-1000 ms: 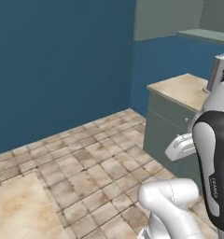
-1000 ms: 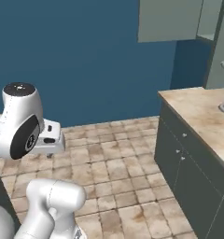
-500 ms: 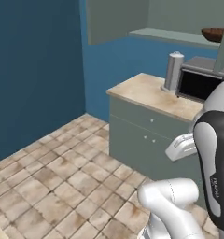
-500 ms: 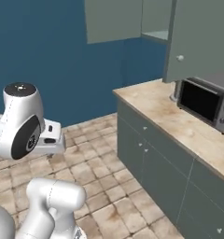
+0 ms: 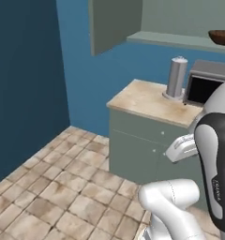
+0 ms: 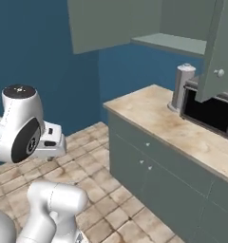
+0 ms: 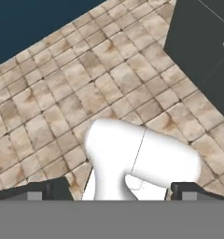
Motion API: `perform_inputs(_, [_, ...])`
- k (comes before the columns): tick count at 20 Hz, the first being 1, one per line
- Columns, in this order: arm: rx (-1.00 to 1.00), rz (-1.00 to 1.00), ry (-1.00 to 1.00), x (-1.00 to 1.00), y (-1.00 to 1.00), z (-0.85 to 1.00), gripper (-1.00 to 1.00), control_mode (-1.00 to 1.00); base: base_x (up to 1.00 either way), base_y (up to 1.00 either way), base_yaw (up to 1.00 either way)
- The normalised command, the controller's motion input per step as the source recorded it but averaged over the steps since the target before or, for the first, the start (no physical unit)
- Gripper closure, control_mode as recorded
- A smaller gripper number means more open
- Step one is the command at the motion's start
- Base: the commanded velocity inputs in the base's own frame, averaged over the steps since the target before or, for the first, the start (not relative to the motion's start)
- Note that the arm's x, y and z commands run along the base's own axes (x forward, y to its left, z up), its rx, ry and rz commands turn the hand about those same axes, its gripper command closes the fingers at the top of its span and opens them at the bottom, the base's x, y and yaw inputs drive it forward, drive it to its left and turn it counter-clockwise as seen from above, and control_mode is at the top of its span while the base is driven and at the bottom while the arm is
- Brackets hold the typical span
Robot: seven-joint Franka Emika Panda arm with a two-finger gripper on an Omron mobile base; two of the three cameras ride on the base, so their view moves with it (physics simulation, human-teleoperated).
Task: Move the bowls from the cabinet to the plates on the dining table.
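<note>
The gripper (image 7: 117, 189) hangs low over the tiled floor (image 7: 62, 93), its two tips spread wide with nothing between them; the arm sits folded close above the base, hand aimed downward. Reaching from this tucked pose risks the elbow clipping the counter (image 6: 182, 133) edge or an open cabinet (image 6: 111, 23) door. Farthest off, the brown bowl (image 5: 222, 37) rests on the cabinet's shelf, above the toaster oven (image 5: 210, 84).

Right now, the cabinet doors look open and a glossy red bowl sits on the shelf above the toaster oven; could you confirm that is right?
Not quite: the cabinet is open, but the bowl on its pale green shelf above the toaster oven is dark brown wood-grain, not glossy red. The left base view shows it at the right edge.
</note>
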Motion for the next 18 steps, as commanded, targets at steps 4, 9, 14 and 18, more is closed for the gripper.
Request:
perform_inputs(4, [0.00, 0.00, 0.00, 0.00, 0.00, 0.00, -1.00, 1.00, 1.00, 0.13, -0.48])
perform_inputs(9, [0.00, 0.00, 0.00, 0.00, 0.00, 0.00, -1.00, 1.00, 1.00, 0.02, -0.52])
perform_inputs(14, [0.00, 0.00, 0.00, 0.00, 0.00, 0.00, -1.00, 1.00, 1.00, 0.07, -0.52])
perform_inputs(18, [0.00, 0.00, 0.00, 0.00, 0.00, 0.00, -1.00, 1.00, 1.00, 0.12, -0.50])
